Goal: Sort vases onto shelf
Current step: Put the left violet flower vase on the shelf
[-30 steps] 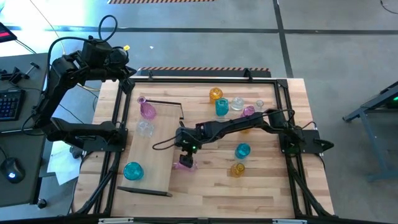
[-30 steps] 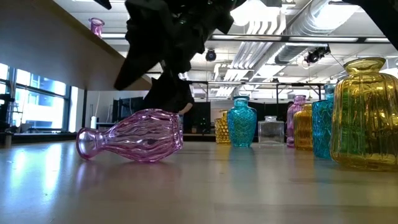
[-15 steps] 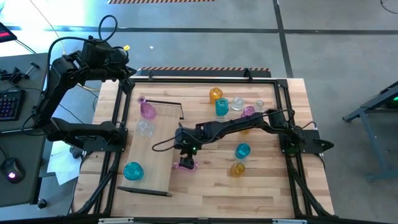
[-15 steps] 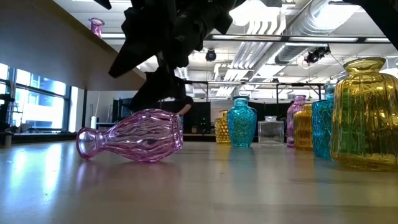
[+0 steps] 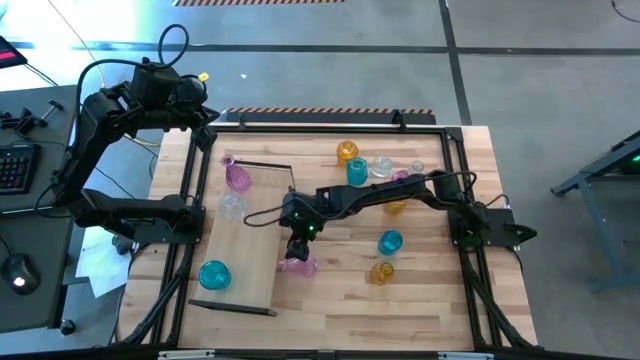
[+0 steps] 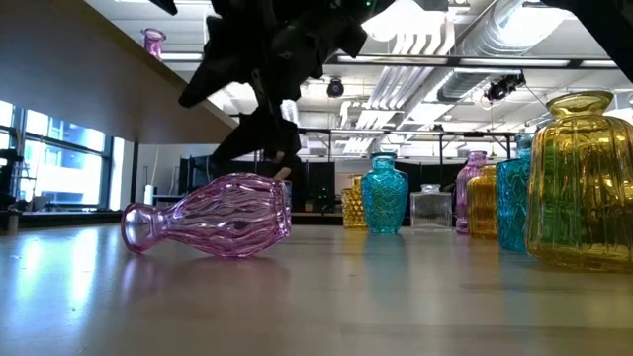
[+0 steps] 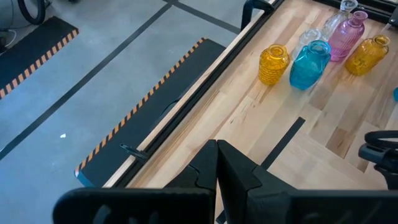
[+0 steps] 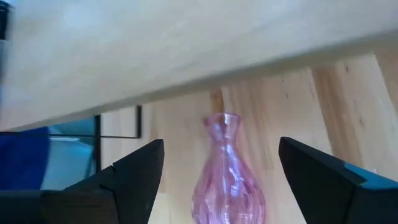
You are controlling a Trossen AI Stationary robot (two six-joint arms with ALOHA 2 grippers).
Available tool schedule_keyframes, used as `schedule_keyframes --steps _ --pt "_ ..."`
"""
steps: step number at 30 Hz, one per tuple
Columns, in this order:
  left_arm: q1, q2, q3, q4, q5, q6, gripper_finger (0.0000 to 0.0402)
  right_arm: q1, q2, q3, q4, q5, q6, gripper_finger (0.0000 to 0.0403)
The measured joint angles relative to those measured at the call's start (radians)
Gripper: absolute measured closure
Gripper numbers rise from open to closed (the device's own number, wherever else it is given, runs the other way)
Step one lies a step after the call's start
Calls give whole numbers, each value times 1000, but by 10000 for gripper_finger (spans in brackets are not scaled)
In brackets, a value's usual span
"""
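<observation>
A pink vase (image 5: 297, 264) lies on its side on the tabletop beside the shelf (image 5: 250, 240), its neck (image 6: 138, 225) toward the shelf. My right gripper (image 5: 298, 243) hangs open just above it, and in the right wrist view (image 8: 219, 163) its fingers stand either side of the vase (image 8: 227, 174) without touching. On the shelf stand a pink vase (image 5: 238, 177), a clear one (image 5: 232, 206) and a teal one (image 5: 214, 274). My left gripper (image 7: 216, 180) waits shut past the table's far left corner.
Several more vases stand on the tabletop: yellow (image 5: 347, 152), teal (image 5: 356, 172), clear (image 5: 381, 166) and pink (image 5: 400, 179) near the far edge, teal (image 5: 390, 242) and yellow (image 5: 382, 271) nearer. The right arm stretches over the table's middle. Dark frame rails (image 5: 470, 290) edge the table.
My right gripper has moved only slightly and still hangs over the lying pink vase. The vase has stayed where it was, on its side.
</observation>
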Motion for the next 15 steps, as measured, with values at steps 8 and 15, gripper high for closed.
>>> schedule_keyframes --steps 8,15 --pt "0 0 0 0 0 0 401 49 0 0 -12 -18 -8 102" --pt "0 0 0 0 0 1 401 115 0 0 -52 189 -83 102"
